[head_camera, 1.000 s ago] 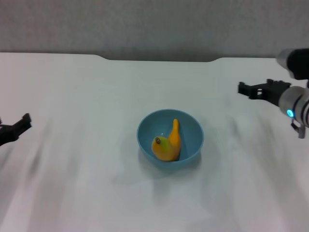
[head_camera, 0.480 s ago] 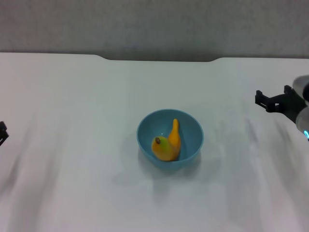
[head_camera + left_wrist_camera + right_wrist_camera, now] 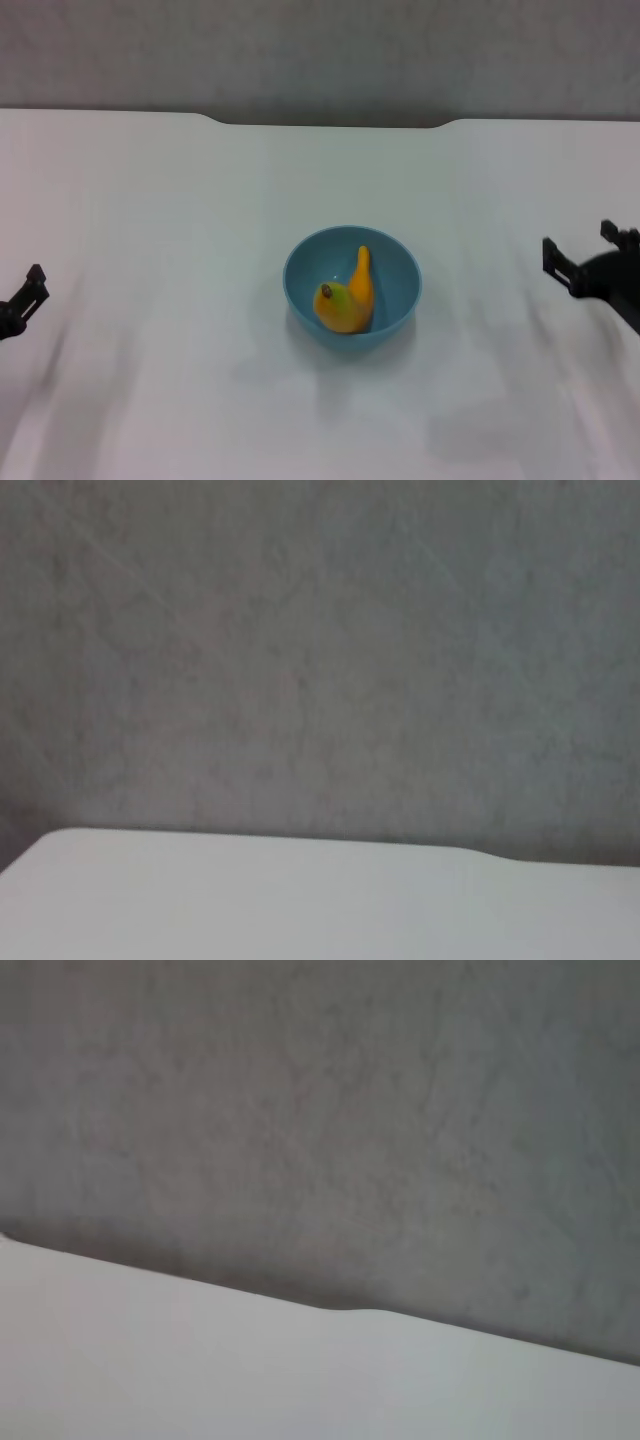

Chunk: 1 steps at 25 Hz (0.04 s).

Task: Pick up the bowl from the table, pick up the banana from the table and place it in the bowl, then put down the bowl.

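The light-blue bowl [image 3: 352,287] stands upright on the white table [image 3: 150,200] near its middle. The yellow-orange banana [image 3: 350,295] lies inside it, leaning on the bowl's wall with its greenish, dark-tipped end toward me. My left gripper [image 3: 22,298] is at the far left edge of the head view, well away from the bowl. My right gripper [image 3: 582,250] is at the far right edge, open and empty, also well away from the bowl. Neither wrist view shows the bowl or the banana.
A grey wall [image 3: 320,50] runs behind the table, whose far edge has a shallow notch [image 3: 330,124]. The left wrist view shows only the wall and the table's far edge [image 3: 300,900]; the right wrist view shows the same [image 3: 200,1360].
Both arms have drawn back from the bowl toward the side edges and nearer to me. The bowl and the banana have not moved.
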Tool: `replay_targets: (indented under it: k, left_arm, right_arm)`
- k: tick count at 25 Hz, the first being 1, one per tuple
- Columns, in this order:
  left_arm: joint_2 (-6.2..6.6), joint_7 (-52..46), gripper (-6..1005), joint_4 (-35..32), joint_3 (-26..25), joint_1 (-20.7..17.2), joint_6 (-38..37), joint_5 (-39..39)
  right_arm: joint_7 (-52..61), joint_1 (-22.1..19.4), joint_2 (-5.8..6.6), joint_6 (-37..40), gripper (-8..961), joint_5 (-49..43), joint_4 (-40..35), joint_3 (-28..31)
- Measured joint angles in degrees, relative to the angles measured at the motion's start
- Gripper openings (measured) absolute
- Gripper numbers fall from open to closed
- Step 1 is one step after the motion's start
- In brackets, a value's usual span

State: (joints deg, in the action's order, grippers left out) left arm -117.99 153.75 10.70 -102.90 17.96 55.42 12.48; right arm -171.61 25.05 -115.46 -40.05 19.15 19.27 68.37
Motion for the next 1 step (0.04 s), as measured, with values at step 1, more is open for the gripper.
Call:
replay_targets:
  k: [1]
  left_arm:
    - [-0.01, -0.2, 894, 0.0, 0.2, -0.1, 0.0, 0.0]
  right_arm:
    - [0.4, -1.0, 0.0, -1.2, 851, 0.0, 0.0, -0.9]
